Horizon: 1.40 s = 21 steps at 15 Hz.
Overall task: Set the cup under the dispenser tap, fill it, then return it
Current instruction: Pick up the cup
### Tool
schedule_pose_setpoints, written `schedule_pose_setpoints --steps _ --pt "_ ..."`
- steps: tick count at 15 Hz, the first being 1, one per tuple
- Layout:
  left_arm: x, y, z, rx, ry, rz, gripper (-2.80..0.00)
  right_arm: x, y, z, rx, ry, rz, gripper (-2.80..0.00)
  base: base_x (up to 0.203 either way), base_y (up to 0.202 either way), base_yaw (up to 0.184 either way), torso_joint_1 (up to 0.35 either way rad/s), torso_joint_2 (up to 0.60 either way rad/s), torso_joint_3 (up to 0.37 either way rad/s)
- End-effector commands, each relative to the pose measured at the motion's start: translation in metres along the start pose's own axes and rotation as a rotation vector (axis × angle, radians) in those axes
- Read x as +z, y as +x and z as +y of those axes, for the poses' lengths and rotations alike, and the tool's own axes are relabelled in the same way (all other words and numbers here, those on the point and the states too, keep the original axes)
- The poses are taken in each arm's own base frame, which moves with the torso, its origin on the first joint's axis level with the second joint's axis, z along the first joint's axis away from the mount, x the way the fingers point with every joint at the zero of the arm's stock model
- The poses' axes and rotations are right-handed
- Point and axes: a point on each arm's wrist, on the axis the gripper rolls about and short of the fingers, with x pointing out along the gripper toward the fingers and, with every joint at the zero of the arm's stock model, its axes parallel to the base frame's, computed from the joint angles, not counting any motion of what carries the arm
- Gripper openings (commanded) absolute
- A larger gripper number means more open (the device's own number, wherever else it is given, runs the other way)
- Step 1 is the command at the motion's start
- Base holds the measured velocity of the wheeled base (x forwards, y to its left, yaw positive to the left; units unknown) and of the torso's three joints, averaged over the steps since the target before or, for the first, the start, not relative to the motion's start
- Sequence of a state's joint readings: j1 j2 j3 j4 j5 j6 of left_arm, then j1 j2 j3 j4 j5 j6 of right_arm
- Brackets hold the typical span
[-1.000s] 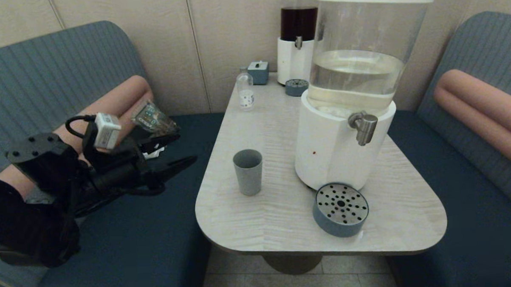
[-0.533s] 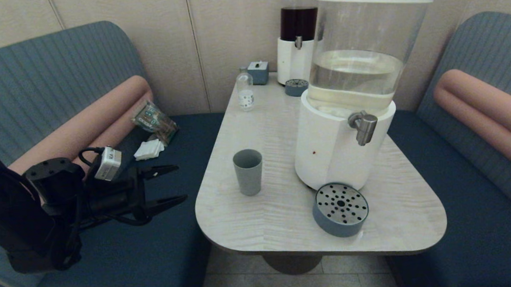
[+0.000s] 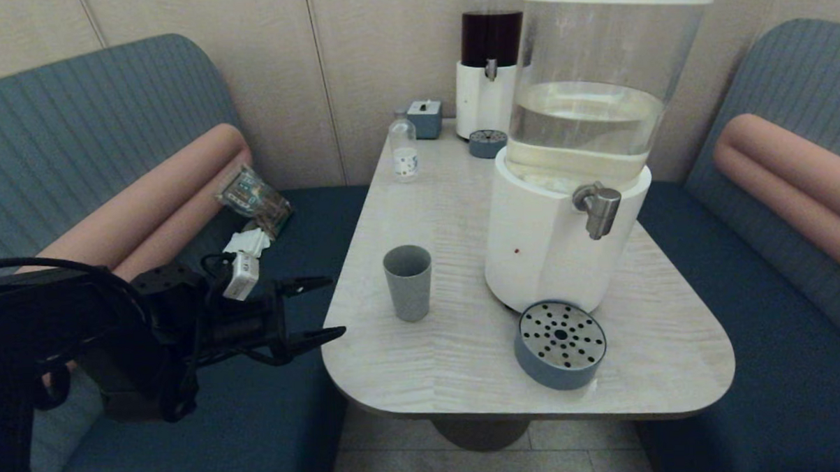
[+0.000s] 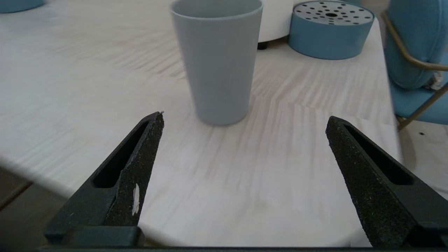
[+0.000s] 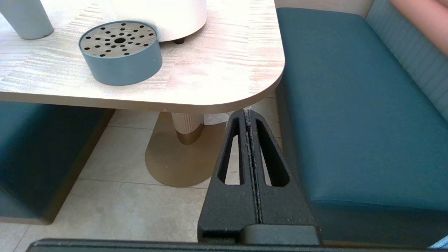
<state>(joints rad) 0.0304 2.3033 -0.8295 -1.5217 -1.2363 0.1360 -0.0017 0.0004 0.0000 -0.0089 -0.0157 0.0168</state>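
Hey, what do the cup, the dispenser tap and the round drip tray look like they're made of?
The cup: probably matte plastic; flat grey-blue walls, no shine, thin rim.
The dispenser tap: looks like brushed steel; a dull silver cylinder with soft highlights.
The round drip tray: grey-blue body, likely plastic, under a perforated metal-looking plate with a brushed grain.
None of this is certain from looks alone.

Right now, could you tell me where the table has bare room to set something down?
Free: the broad strip of the table between the cup and the small bottle, and the front edge left of the drip tray. Crowded: the back corner by the dark-liquid dispenser.
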Motion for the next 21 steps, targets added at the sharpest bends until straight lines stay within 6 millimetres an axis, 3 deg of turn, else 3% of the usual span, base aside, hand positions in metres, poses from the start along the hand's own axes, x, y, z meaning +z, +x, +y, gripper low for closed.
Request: schedule_pose_setpoints --steps 1,9,21 --pt "-0.022 0.017 0.005 -0.023 -0.012 -0.001 0.00 0.000 0.000 0.000 0.001 0.000 0.001 -2.80 0.000 0.000 0.000 0.000 0.00 0.000" --pt "-0.020 0.070 0.014 0.008 0.000 -0.049 0.00 0.000 0.000 0.000 0.001 0.000 0.001 -2.80 0.000 0.000 0.000 0.000 0.00 0.000" --pt "-0.024 0.123 0.016 0.065 -0.003 -0.111 0.00 0.000 0.000 0.000 0.001 0.000 0.001 -2.80 0.000 0.000 0.000 0.000 0.00 0.000"
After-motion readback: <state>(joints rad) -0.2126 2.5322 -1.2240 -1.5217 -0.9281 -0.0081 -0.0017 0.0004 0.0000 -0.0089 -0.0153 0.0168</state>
